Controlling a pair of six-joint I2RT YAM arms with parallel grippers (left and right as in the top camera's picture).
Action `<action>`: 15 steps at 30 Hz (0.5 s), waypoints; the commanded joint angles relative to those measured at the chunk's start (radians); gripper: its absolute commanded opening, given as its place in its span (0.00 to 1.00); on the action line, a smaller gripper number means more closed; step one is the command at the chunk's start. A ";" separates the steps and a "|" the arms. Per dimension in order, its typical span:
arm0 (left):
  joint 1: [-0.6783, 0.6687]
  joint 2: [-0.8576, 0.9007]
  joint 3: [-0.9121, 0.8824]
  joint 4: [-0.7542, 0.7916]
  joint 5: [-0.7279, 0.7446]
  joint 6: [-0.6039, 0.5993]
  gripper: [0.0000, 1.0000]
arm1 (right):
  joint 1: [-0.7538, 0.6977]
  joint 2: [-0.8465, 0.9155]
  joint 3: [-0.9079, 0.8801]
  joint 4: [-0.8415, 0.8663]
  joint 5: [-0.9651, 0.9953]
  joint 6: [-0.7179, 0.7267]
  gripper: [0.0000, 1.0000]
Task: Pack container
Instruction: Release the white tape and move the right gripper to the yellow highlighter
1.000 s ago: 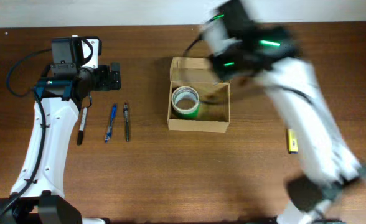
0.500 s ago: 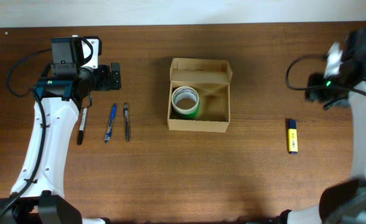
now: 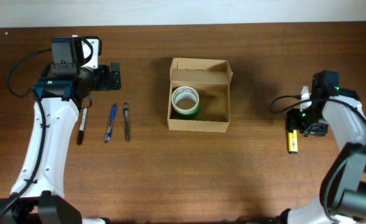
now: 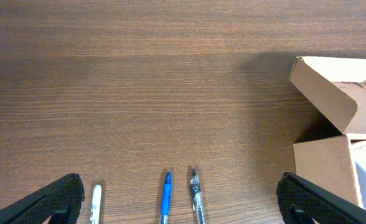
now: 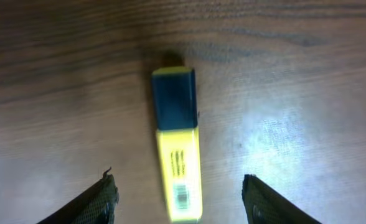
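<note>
The container, a tan cardboard box with its flap lid open at the back, sits at the table's middle; it also shows in the left wrist view. A green tape roll lies in its left half. My right gripper is open over a yellow highlighter with a dark cap; in the right wrist view the highlighter lies on the table between the open fingers. My left gripper is open and empty at the far left, above the pens.
A white marker, a blue pen and a clear dark pen lie side by side left of the box. They show in the left wrist view as the marker, blue pen and clear pen.
My right arm has swung from over the box to the right side and come down over the yellow highlighter. The left arm, box and pens have not moved.
</note>
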 commanded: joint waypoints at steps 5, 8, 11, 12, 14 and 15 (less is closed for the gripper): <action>0.004 0.000 0.019 -0.001 0.011 0.012 0.99 | -0.003 0.118 -0.009 0.042 0.043 -0.012 0.65; 0.004 0.000 0.019 -0.001 0.011 0.012 0.99 | -0.003 0.149 -0.009 0.045 0.039 -0.011 0.64; 0.004 0.000 0.019 -0.001 0.011 0.012 0.99 | -0.003 0.164 -0.009 0.051 0.040 -0.010 0.61; 0.004 -0.001 0.019 -0.001 0.011 0.012 0.99 | -0.003 0.167 -0.009 0.052 0.040 -0.009 0.56; 0.004 0.000 0.019 -0.001 0.011 0.012 0.99 | -0.003 0.173 -0.009 0.056 0.040 -0.008 0.36; 0.004 -0.001 0.019 -0.001 0.011 0.012 0.99 | -0.003 0.175 -0.009 0.058 0.039 -0.005 0.27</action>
